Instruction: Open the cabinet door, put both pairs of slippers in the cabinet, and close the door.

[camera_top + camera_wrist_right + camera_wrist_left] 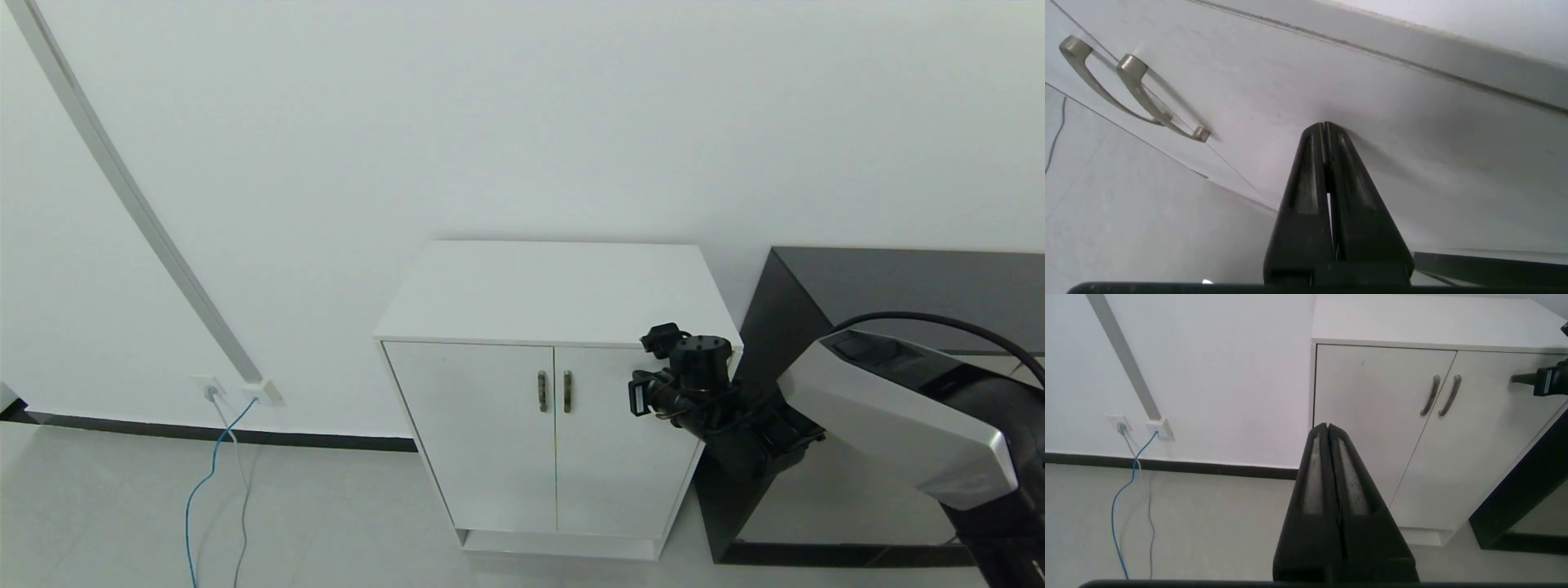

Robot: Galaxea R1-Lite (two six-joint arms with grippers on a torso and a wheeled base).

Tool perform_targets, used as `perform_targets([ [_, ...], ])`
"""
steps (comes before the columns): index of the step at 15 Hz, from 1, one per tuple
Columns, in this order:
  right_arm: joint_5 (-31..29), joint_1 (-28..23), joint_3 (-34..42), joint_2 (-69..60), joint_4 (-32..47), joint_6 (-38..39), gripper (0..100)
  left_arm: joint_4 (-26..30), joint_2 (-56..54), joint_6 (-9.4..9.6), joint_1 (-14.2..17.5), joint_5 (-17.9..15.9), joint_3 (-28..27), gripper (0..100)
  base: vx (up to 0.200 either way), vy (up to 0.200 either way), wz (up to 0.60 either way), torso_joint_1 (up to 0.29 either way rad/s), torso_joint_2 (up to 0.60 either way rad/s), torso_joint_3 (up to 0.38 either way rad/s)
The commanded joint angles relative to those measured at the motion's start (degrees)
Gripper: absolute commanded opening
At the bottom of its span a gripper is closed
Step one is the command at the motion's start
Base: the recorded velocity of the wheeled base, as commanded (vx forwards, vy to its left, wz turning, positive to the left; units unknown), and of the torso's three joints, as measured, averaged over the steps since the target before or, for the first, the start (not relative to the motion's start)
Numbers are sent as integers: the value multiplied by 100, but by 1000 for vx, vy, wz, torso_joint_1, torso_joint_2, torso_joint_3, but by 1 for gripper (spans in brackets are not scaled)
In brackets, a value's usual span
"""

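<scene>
A white two-door cabinet (pixel 539 425) stands against the wall with both doors closed; two metal handles (pixel 554 391) meet at the middle seam. My right gripper (pixel 1327 129) is shut with nothing in it, its tip close to the right door, off to the side of the handles (pixel 1135 90). In the head view the right arm's wrist (pixel 694 384) hovers by the cabinet's upper right corner. My left gripper (pixel 1328 429) is shut and empty, held back from the cabinet (pixel 1404 425) and pointing toward its left door.
A black cabinet (pixel 857 327) stands right of the white one. A wall socket (pixel 214 389) with a blue cable (pixel 204 482) trailing onto the floor sits at the left, under a slanted white conduit (pixel 131 204). The grey floor in front is open.
</scene>
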Motion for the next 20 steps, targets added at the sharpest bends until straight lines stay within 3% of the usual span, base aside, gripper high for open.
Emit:
perform_targets([
  [1, -1, 5, -12, 6, 2, 2, 0, -1, -1, -1, 1, 1, 0, 0, 0, 0, 0, 0, 0, 0],
  [6, -10, 31, 296, -143, -121, -7, 0, -1, -1, -1, 1, 1, 0, 0, 0, 0, 0, 0, 0, 0],
  [13, -10, 5, 1764, -600, -1141, 2, 0, -1, -1, -1, 1, 1, 0, 0, 0, 0, 0, 0, 0, 0],
  [20, -10, -514, 3495, -1338, -2213, 2, 0, -1, -1, -1, 1, -7, 0, 0, 0, 0, 0, 0, 0, 0],
])
